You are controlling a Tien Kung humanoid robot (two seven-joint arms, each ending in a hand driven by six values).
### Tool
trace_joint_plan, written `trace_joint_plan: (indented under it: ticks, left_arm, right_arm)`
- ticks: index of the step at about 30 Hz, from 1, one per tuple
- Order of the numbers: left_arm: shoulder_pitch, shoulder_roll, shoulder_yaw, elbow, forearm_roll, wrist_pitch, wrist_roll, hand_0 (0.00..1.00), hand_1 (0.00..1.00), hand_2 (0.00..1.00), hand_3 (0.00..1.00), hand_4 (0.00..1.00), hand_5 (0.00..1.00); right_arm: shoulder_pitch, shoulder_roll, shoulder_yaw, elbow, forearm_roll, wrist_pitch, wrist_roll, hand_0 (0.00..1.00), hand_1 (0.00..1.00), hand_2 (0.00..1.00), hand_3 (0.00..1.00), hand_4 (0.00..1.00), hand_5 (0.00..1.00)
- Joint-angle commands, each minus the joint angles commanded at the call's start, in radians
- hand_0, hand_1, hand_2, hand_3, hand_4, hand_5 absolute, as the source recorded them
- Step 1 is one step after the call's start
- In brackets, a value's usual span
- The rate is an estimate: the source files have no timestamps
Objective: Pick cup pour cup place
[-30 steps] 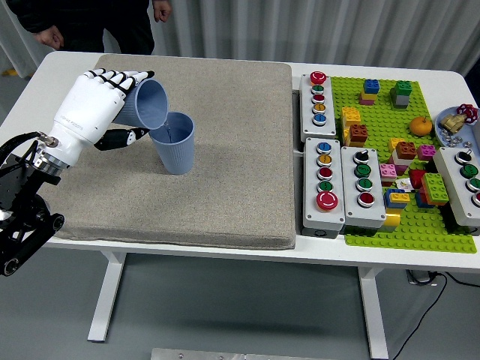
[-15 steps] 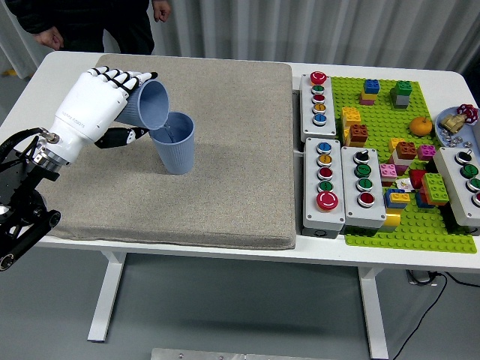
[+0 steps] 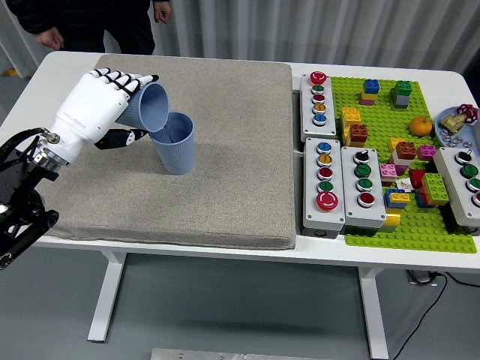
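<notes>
My left hand [image 3: 112,101], white with black finger joints, is shut on a light blue cup [image 3: 150,106]. That cup is tipped on its side, mouth facing right and down over a second light blue cup [image 3: 175,144]. The second cup stands upright on the beige mat [image 3: 225,172], and the tipped cup's rim touches or nearly touches its left rim. Nothing visible flows between them. My right hand is out of view.
Grey button boxes [image 3: 318,97] [image 3: 324,184] [image 3: 364,186] stand right of the mat. A green baseplate [image 3: 420,225] with toy bricks and a small orange [image 3: 421,125] lies at the far right. A person in dark clothing [image 3: 90,19] stands at the far left corner, hands hanging.
The left forearm has shifted slightly left and the held cup has tipped a little further over the standing cup.
</notes>
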Motion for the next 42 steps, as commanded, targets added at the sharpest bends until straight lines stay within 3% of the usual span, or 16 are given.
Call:
trace_joint_plan:
  ticks: [9,42]
  left_arm:
    - [-0.015,0.012,0.02,-0.002,0.01,0.0,0.016,0.453,0.554,0.753,0.798,0.548,0.002]
    - [-0.013,0.009,0.01,0.001,-0.004,0.0,0.018,0.456,0.553,0.751,0.79,0.536,0.002]
  right_arm:
    - [-0.003,0.0,-0.001,0.0,0.001,0.0,0.0,0.742,0.703,0.721,0.64,0.23,0.383]
    - [-0.003,0.001,0.0,0.0,-0.008,0.001,-0.001,0.742,0.703,0.722,0.641,0.228,0.382]
